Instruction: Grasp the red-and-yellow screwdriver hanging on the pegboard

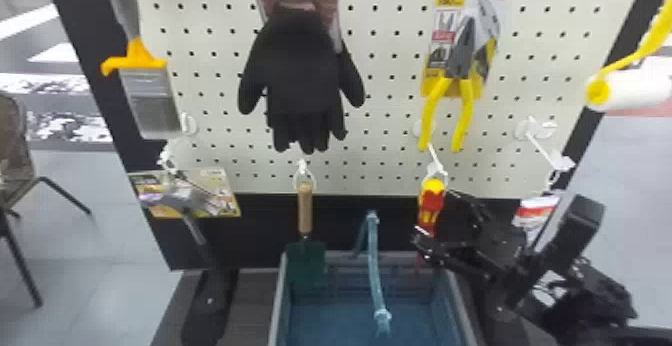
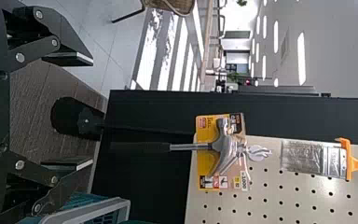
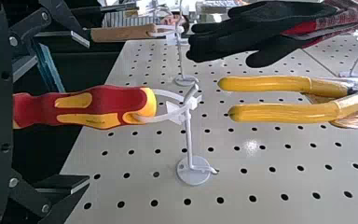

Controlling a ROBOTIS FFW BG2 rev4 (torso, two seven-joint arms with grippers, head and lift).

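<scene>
You are facing the pegboard (image 1: 390,70), with the blue crate (image 1: 279,295) sitting below at six o'clock. Your left hand (image 2: 92,112) is waiting wide before the board's eight o'clock edge, well apart from the work. Your right hand (image 3: 87,109) is standing wide too, its fingers flanking the screwdriver (image 3: 112,100) with visible space on both sides; how well they are lining up in depth, you can't quite tell. The pliers (image 1: 465,115) are hanging toward twelve o'clock from the screwdriver, so you are wanting to keep any lift modest.

The screwdriver is hanging upright, handle up and shaft pointing to six o'clock, around four o'clock from the head view's centre. You are probably dealing with something light to middling, stiff and hardly fragile. Its rounded, glossy handle may be slipping or rolling under a loose pinch, so you are best taking it squarely around the thick middle, below the yellow cap. The hook (image 3: 189,135) is bearing it by a thin white loop (image 3: 164,117), which is likely letting it swing if one finger is pressing first.
</scene>
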